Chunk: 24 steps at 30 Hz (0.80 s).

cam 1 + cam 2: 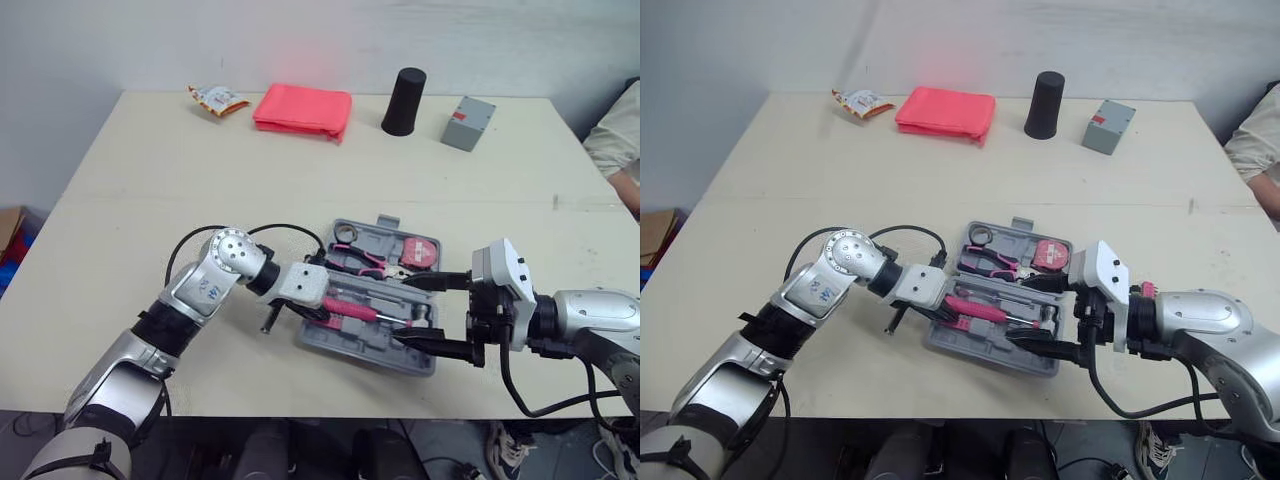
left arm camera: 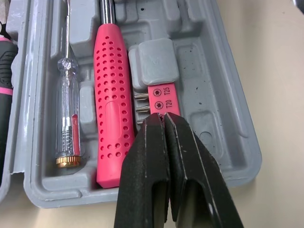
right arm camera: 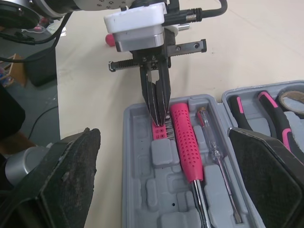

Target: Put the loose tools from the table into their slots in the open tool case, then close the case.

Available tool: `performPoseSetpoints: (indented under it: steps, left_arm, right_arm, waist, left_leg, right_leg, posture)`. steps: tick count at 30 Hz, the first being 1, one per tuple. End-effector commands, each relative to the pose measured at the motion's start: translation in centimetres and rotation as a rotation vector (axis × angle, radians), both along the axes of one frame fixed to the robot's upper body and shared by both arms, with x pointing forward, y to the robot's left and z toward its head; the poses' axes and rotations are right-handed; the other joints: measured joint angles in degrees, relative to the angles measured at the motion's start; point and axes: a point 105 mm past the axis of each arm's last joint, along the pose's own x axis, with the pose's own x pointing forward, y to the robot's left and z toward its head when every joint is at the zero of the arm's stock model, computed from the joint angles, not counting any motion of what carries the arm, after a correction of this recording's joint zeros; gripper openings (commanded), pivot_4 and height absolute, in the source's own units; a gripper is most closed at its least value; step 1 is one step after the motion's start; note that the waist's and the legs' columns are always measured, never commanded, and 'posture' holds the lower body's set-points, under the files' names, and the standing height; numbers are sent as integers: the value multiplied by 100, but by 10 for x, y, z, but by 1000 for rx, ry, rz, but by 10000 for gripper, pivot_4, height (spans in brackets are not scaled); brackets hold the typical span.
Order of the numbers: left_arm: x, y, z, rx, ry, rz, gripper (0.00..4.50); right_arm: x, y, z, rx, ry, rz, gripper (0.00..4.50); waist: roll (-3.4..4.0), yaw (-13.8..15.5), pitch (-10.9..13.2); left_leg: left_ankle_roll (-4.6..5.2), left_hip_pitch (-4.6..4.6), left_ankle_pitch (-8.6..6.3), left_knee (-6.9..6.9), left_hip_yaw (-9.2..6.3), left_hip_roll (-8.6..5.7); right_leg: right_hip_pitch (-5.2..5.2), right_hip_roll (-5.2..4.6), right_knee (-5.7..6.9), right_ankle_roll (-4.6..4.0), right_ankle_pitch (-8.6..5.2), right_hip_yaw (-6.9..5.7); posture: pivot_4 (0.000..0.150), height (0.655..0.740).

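Already a screwdriver and a hammer sit in one tool case (image 2: pixel 216 95); left end effector (image 2: pixel 164 118) together, right end effector (image 1: pixel 401 312) apart.

A grey moulded plastic tool case (image 2: pixel 237 142) is laid open and flat near the front edge of the table (image 1: pixel 200 180). In one half, a pink dimpled-handle hammer (image 2: pixel 111 109) is seated between a clear-handled tester screwdriver (image 2: pixel 66 114) and a pink bit holder (image 2: pixel 161 97). In the other half, pink-and-black pliers (image 1: pixel 358 262) and a round pink tape measure (image 1: pixel 420 252) are held.
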Motion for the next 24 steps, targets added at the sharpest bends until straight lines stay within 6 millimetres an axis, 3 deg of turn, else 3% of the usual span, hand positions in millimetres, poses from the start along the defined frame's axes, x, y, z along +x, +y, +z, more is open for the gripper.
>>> performPoseSetpoints:
  steps: [1, 4, 7, 10, 12, 15, 17, 20, 22, 24]
  left_arm:
    - [5, 11, -11, 10, 42, 140, 594]
    - [-6, 12, 28, -214, 96, 162, 594]
    - [-13, 34, 58, -414, 183, 297, 8976]
    - [-14, 79, 72, -583, 204, 551, 21792]
    - [-16, 124, 71, -676, 151, 808, 30876]
    - [-34, 185, 58, -735, 75, 1117, 44259]
    - [-47, 224, 48, -742, -23, 1316, 44259]
    - [-67, 262, 41, -783, -58, 1508, 44259]
    - [-88, 279, 34, -804, -24, 1587, 44733]
    - [-99, 281, 27, -798, 5, 1591, 44733]
  right_arm:
    - [0, -2, 9, 15, -46, -16, 45000]
    - [1, -12, 7, 12, -37, -66, 45000]
    - [2, -30, 6, 30, -34, -165, 45000]
    - [-1, -57, 6, 46, -21, -300, 45000]
    - [-8, -83, 2, 35, 1, -409, 45000]
    - [-13, -121, -2, 30, 22, -572, 45000]
    - [-13, -145, -4, 31, 17, -684, 45000]
    - [-13, -166, -8, 12, 7, -769, 45000]
    - [-14, -185, -14, -1, -3, -857, 45000]
    - [-14, -201, -21, -13, -18, -943, 45000]
  waist:
    - [2, 10, -3]
    - [2, -3, -2]
    - [3, -17, 4]
    - [3, -35, 5]
    - [4, -35, 5]
    - [-2, -32, 8]
    - [-8, -16, 11]
    - [-15, 29, 12]
    - [-16, 29, 12]
    - [-15, 22, 11]
  left_leg:
    - [1, -1, -1, -1, -4, 0]
    - [1, -11, 0, -1, -7, 0]
    - [-7, -30, 6, -4, -7, 1]
    - [-6, -33, 5, -11, -9, 2]
    - [-6, -25, 5, -19, -8, 1]
    - [-4, -25, 5, -19, -7, 1]
    - [1, -16, 1, -18, -7, 1]
    - [20, -15, -20, -20, -9, 0]
    - [-10, -16, -38, -23, -9, 0]
    - [-35, -16, -33, -25, -3, 0]
  right_leg:
    - [1, -4, -1, 0, 0, 0]
    - [-10, -10, 3, 0, 0, 0]
    - [-31, -6, 24, -1, 0, -2]
    - [-30, 1, 19, -1, 0, -2]
    - [-23, 3, 11, -1, 0, 0]
    - [-19, 2, 8, -1, 0, 4]
    - [-10, 1, -3, 0, 0, 6]
    - [-20, -15, -13, 0, 0, 14]
    - [-26, -20, -12, -2, -1, 15]
    - [-30, -23, -13, -9, -5, 15]
  posture:
    - [1500, 7355]
    - [1500, 7355]
    - [1500, 7355]
    - [1500, 7355]
    - [1500, 7355]
    - [1500, 7355]
    - [1500, 7355]
    - [1500, 7355]
    - [1500, 7355]
    - [1500, 7355]
